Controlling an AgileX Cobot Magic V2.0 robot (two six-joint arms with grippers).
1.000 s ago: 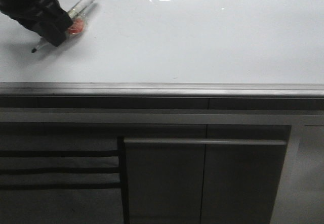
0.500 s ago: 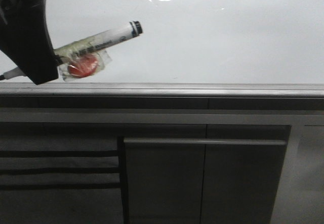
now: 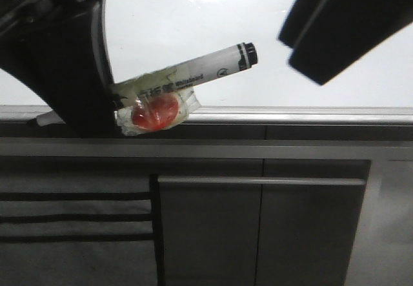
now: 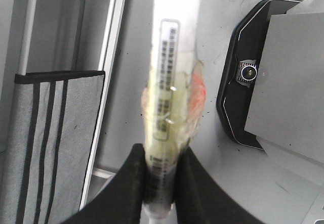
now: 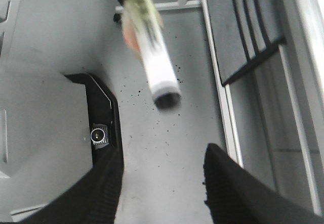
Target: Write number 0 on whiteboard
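- Left hand: its two dark fingers are clamped on the lower barrel of a marker. In the front view the left hand stands raised at the bench's near-left edge, close to the camera.
- Marker: white barrel with black print and a black band at its free end. It tilts up and away from the left hand toward the bench's middle, clear of the board surface. In the left wrist view the marker runs straight out from between the fingers. The writing tip shows at the left hand's outer side, at the end of a pale stub.
- Tape wrap: clear, crumpled tape binds a red disc to the barrel just beside the fingers.
- Right hand: fingers apart, nothing between them. The marker's black-ringed end hangs blurred ahead of the gap, not touching either finger. In the front view the right hand hangs over the far-right part of the bench.
- Whiteboard: glossy white, lying flat on the bench, glare at the far edge, grey metal strip along the near edge. No ink stroke can be made out on the visible surface.
- Below the near edge: grey cabinet panels.
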